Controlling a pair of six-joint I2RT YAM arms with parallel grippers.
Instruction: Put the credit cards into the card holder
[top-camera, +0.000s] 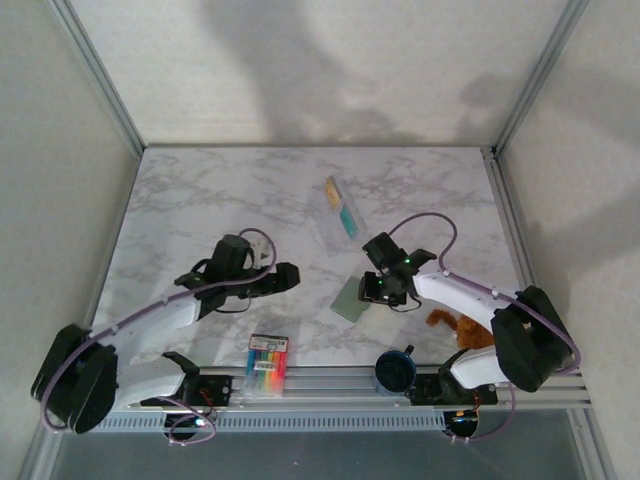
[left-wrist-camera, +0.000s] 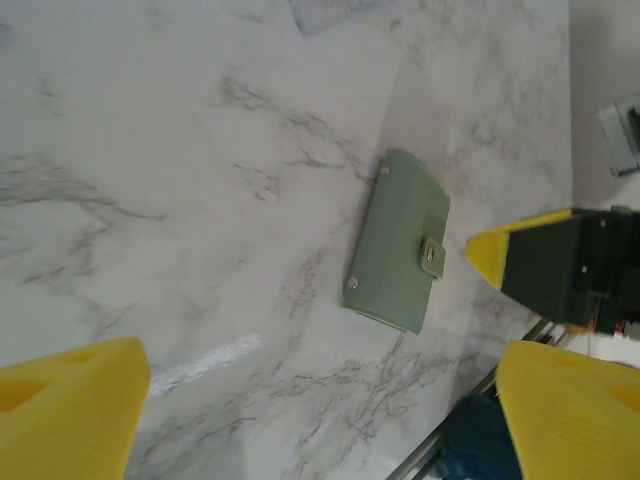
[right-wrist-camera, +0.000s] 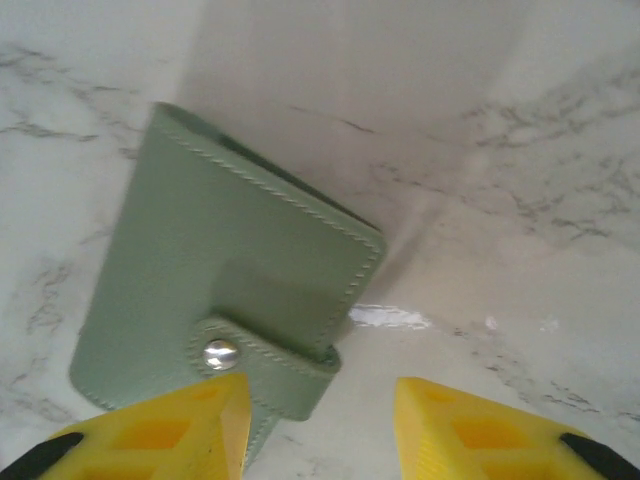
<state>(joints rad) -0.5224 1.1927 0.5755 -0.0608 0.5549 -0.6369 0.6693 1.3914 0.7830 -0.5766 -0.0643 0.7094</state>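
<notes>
Two hands on show, and the right hand (right-wrist-camera: 320, 388) is the one down low over the action: its yellow fingers (right-wrist-camera: 165, 435) stand partly apart, gripping nothing, with one finger right at the snap strap of the card holder (right-wrist-camera: 225, 270) (touching or just above it, I cannot tell). That's one card holder, grey-green, folded shut and snapped, lying flat on the marble table (top-camera: 200, 200), right of centre and toward the near edge. The left hand (left-wrist-camera: 320, 372) faces it from the left, well apart, jaws spread wide and empty. Further out, the credit cards (top-camera: 341, 204): I count two, tan-gold and teal, end to end toward the table's far side, well apart from the holder. At the near edge sit one marker pack (top-camera: 267, 362) and one blue mug (top-camera: 395, 370).
</notes>
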